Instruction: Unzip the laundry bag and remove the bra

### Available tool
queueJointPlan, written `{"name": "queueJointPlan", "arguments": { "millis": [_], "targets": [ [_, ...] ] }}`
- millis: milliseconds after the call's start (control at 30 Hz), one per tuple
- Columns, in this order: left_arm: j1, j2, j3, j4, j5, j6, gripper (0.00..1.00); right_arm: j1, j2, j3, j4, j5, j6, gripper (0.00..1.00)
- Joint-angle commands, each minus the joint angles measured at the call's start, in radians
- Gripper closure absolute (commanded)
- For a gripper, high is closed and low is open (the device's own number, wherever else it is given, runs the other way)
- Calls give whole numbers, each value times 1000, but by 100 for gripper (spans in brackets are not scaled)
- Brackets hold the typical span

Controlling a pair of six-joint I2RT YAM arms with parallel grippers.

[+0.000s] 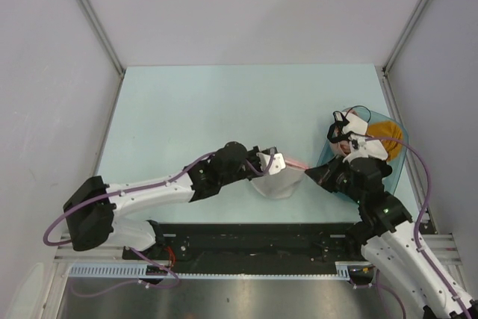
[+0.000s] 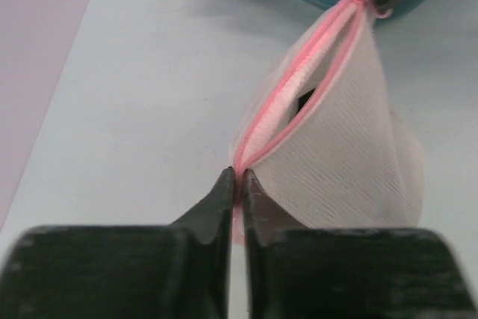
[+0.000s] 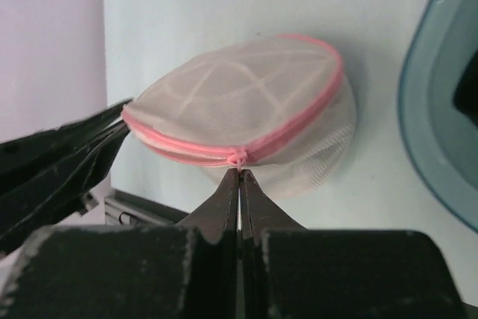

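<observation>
1. Located the laundry bag point(image 1: 282, 183) held up above the pale table point(image 1: 187, 110), at roughly 5 o'clock from the table centre in the top view, close to the near edge.
2. Recorded as a white see-through mesh pouch, two domed halves with pink-trimmed rims, drawn out along the pink seam between the two arms.
3. Logged the left end effector point(image 2: 237, 184) pinched down to a narrow slit on the pink rim at the bag's 11 o'clock end (top view). Fingertips almost touching, trim caught between them.
4. Logged the right end effector point(image 3: 239, 177) closed tight on a small pink tab of the same seam, at the bag's 2 o'clock end.
5. From the left wrist view, noted the rims parted midway along the seam, with a dark patch in the gap (contents not identifiable).
6. Placed a teal basin point(image 1: 398, 156) at the table's 3 o'clock edge, near the right end effector, with an orange cloth point(image 1: 388, 132) inside.
</observation>
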Motion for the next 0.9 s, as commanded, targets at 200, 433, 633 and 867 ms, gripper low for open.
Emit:
{"name": "queueJointPlan", "arguments": {
  "millis": [200, 433, 633, 867],
  "targets": [
    [45, -41, 191, -204, 66, -39, 25, 245, 34, 3, 122, 179, 118, 100],
    [-1, -19, 286, -386, 185, -44, 25, 264, 60, 3, 130, 206, 114, 100],
    [-70, 9, 233, -313, 168, -39, 24, 264, 64, 3, 147, 195, 106, 100],
    [-99, 93, 225, -271, 136, -37, 25, 264, 61, 3, 138, 202, 117, 100]
  ]
}}
